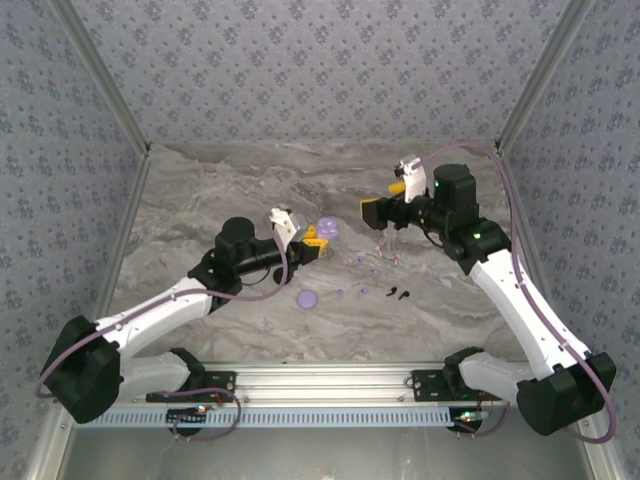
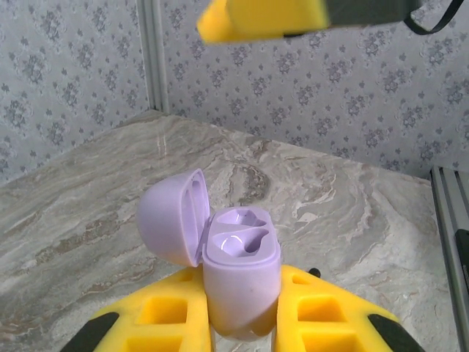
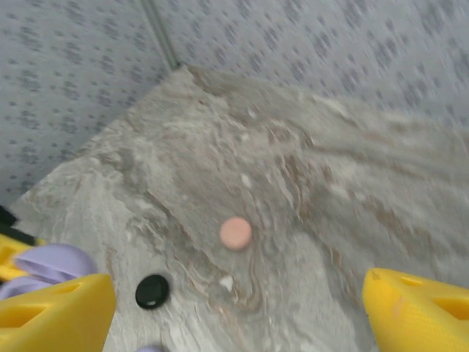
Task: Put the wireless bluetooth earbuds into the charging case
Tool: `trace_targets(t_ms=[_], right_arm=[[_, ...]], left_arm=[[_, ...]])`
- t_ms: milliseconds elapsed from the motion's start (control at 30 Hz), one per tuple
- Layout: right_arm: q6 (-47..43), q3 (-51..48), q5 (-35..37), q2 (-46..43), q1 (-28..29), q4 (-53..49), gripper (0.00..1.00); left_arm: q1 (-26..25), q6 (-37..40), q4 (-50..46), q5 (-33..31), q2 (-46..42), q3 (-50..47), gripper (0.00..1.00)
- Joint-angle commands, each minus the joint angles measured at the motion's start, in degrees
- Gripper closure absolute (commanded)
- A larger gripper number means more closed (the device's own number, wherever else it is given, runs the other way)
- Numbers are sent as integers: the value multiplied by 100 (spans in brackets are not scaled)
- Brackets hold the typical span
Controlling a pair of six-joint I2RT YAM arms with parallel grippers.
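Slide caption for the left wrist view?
Left gripper shut on the purple charging case, lid open, both wells empty.

we see the left fingers (image 1: 314,240) closed around a pale purple charging case (image 1: 327,228); the right fingers (image 1: 372,211) hang spread above the bench (image 1: 200,200), black earbuds (image 1: 398,294) lying nearer the bases.
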Motion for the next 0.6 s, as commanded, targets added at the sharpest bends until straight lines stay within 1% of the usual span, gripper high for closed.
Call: trace_targets(t_ms=[0, 67, 100, 167, 233, 400, 500, 567], right_arm=[[920, -448, 677, 59, -31, -862, 15], [1378, -688, 758, 154, -2, -847, 20], [1528, -744, 789, 234, 19, -879, 20], [1739, -757, 927, 498, 137, -1056, 20], [1818, -696, 1139, 802, 311, -1228, 23], [2051, -646, 1955, 1665, 754, -1427, 38], [2391, -744, 2131, 2068, 873, -1286, 44], [2572, -833, 2202, 2256, 902, -1083, 45]], left_arm=[[-56, 405, 277, -55, -323, 21, 100], [-62, 465, 165, -55, -436, 28, 100], [-66, 484, 129, -57, -477, 34, 100], [-71, 512, 92, -50, -560, 22, 100], [-74, 525, 79, -41, -615, 5, 100], [-77, 553, -15, -20, -634, 62, 100], [-92, 549, -42, -20, -599, 90, 100], [-99, 538, -53, -30, -584, 104, 100]])
